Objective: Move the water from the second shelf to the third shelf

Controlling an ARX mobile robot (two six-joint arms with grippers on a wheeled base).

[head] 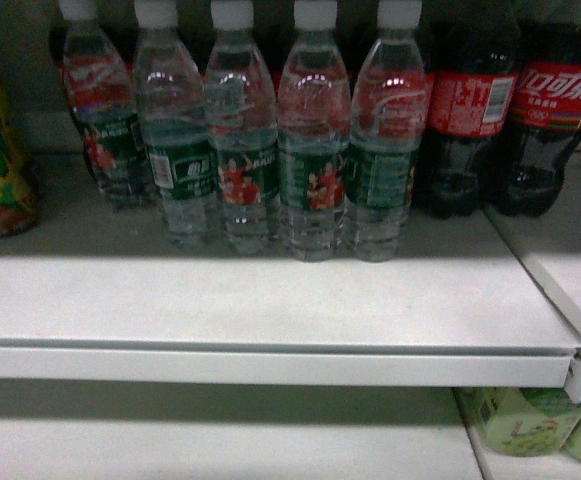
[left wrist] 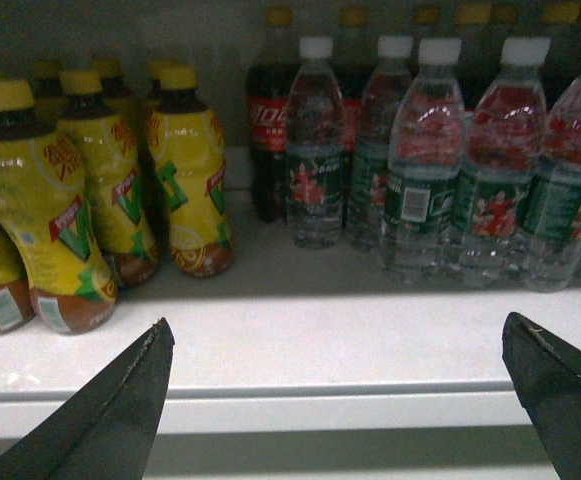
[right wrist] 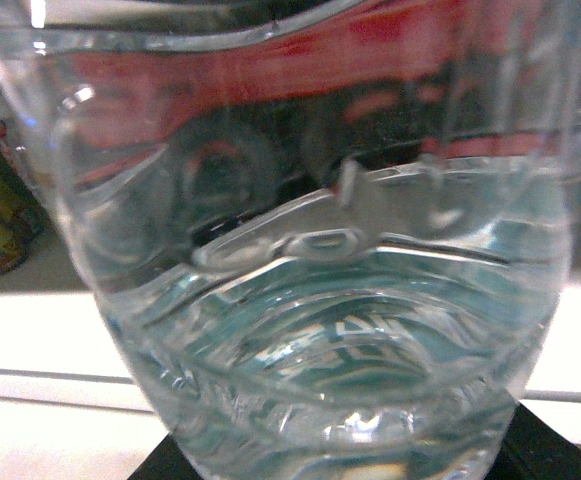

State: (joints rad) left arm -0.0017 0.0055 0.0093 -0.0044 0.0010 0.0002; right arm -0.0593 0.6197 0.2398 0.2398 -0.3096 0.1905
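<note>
Held upright, cap end up, base low between the dark right fingers (right wrist: 560,450): water bottle (right wrist: 300,250), filling the right wrist view. Left fingers (left wrist: 120,400) spread wide, empty, before the shelf (left wrist: 350,340) edge.

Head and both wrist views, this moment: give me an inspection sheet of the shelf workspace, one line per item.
Surface: white shelf, front strip bare; a lower shelf shows beneath.
Job's things: five water bottles stand in a row; another water bottle fills the right wrist view, close to the camera.
Clutter: cola bottles right of the water; yellow-labelled drink bottles to its left; pale green packs on the lower shelf.
Grippers: left tool open, short of the shelf edge; right tool's state cannot be told, only dark bits show under the bottle.
Cables: nothing seen.
Surroundings: dim shelf back, more bottles behind.
</note>
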